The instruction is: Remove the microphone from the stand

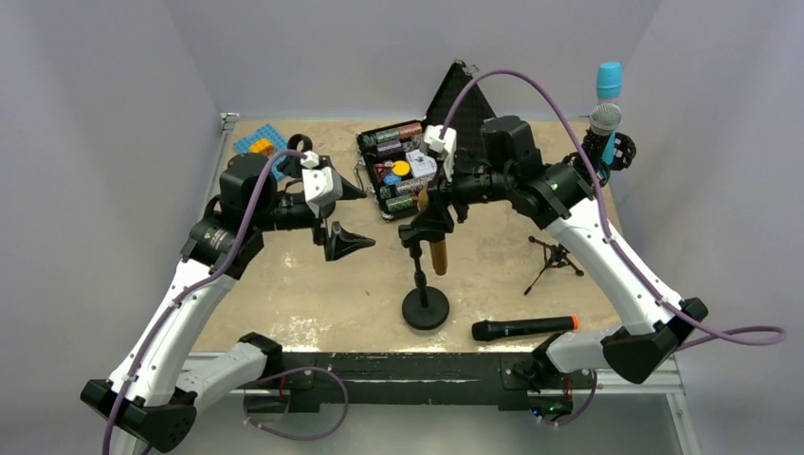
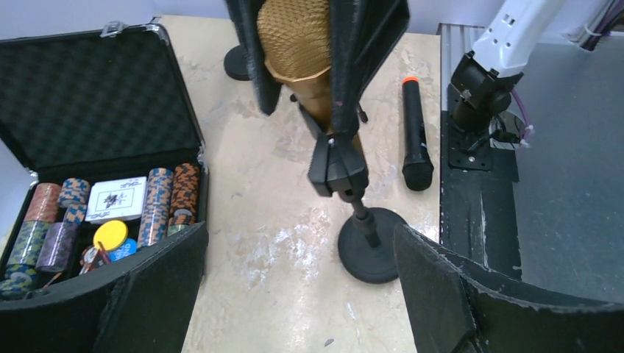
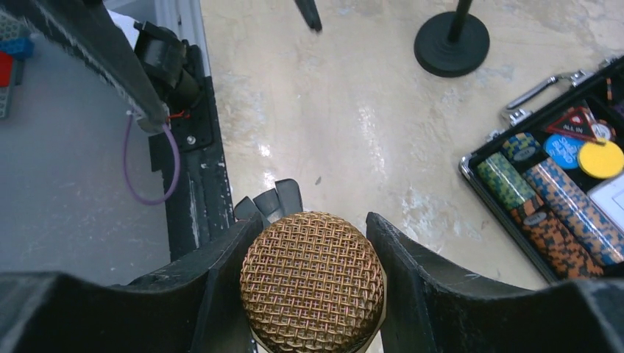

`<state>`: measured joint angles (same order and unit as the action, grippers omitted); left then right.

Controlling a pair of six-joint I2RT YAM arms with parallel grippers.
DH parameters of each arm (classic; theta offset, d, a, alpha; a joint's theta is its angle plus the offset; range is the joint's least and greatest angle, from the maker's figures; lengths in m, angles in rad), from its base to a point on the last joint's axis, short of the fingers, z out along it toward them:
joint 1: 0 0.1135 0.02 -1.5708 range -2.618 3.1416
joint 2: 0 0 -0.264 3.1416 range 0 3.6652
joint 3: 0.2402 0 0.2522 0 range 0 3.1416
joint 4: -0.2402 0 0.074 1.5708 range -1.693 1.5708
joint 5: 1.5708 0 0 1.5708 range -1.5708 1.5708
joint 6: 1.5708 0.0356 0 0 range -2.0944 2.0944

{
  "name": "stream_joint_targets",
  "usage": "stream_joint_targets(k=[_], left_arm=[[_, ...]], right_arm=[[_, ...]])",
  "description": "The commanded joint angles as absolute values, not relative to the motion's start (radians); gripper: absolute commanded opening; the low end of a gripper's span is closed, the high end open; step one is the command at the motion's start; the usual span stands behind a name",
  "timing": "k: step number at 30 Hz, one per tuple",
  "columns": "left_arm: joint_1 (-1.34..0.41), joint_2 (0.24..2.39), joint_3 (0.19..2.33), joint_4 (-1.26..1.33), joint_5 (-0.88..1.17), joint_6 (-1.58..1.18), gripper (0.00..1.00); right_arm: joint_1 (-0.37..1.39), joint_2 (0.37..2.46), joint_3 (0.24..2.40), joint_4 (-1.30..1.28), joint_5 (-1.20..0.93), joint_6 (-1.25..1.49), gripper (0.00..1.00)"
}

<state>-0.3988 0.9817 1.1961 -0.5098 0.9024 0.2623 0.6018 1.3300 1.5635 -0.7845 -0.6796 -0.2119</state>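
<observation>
A gold microphone (image 2: 294, 40) sits in the clip (image 2: 337, 165) of a black stand with a round base (image 2: 371, 254) at the table's front middle. Its mesh head shows at the bottom middle of the right wrist view (image 3: 312, 294), and its body (image 1: 438, 254) hangs tilted below the clip (image 1: 427, 226). My right gripper (image 3: 315, 243) is shut on the microphone's head, one finger (image 3: 221, 272) on each side; it also shows in the top view (image 1: 429, 201). My left gripper (image 2: 302, 294) is open and empty, left of the stand and apart from it (image 1: 353, 216).
An open case of poker chips (image 2: 96, 147) lies at the back left of the stand. A black microphone with an orange end (image 1: 524, 328) lies near the front edge. A small tripod (image 1: 555, 258) stands behind it. Two more microphones (image 1: 605, 118) stand at the back right. Another round stand base (image 3: 451, 44) shows in the right wrist view.
</observation>
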Motion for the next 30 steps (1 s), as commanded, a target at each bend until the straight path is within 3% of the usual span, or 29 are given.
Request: stream_joint_targets(k=[1,14,25,30], left_arm=[[-0.431,0.962,1.157,-0.436,0.934,0.21,0.99],[-0.469,0.991,1.042,-0.234,0.834,0.073,0.99],[-0.499,1.022,0.979,-0.209,0.839,0.176,0.77],[-0.501,1.025,0.96,-0.18,0.848,0.176,0.75]], right_arm=[[0.651,1.365,1.673,-0.662,-0.701,-0.139,0.0],[0.693,1.417,1.672,-0.588,-0.633,-0.095,0.0],[0.693,1.304,1.454,-0.396,-0.606,-0.062,0.0],[0.693,1.302,1.44,-0.385,-0.604,-0.055,0.0]])
